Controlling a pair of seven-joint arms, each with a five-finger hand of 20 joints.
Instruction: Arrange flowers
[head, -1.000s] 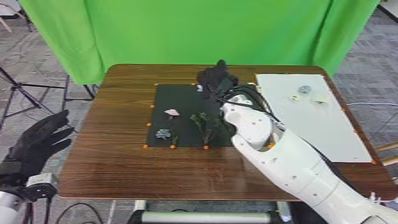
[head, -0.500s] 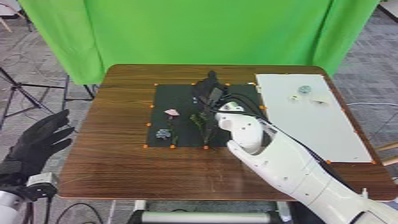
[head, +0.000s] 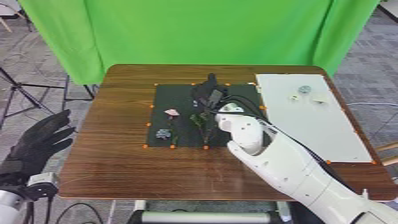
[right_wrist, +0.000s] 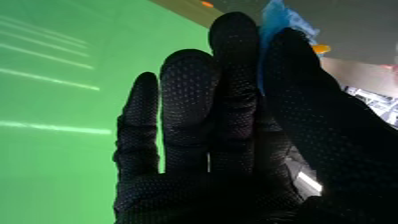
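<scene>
"One green curtain (head: 222, 35) at twelve, brown table (head: 178, 175) below. Next?"

"White board (head: 320, 135) toward two, dark mat (head: 160, 97) toward ten. Hands?"

"Left hand (head: 35, 142): off the table's nine o'clock edge, fingers loosely extended, nothing held. Right hand (head: 209, 92): over the mat's twelve o'clock part, its white arm (head: 298, 170) coming in from about five. Fingers nearly straight, thumb closed against the side of one, narrow pinch."

"Pinching what?"

"Blue flower (right_wrist: 275, 15), by the look of it, edge poking out past the fingertips. Can't tell whether it touches the mat."

"Rest of the flowers?"

"Green sprig (head: 200, 121) near mat centre, pink flower (head: 171, 112) at nine, blue-grey flower (head: 163, 133) at eight. Small blooms (head: 305, 89) at the board's twelve. Orange markers (head: 206, 147) round the mat, tiniest."

"Step in hand?"

"Placing the blue one, my guess. Light pinch, petals look thin and would crease. Settle the spot first, get low, let it meet the mat before the thumb eases off."

"Then?"

"Open slowly, glove fabric could cling. Check it's free, lift straight up, then out toward five. Wrist high, or it'll drag the sprig. No sweeping toward nine, pink one's there."
</scene>
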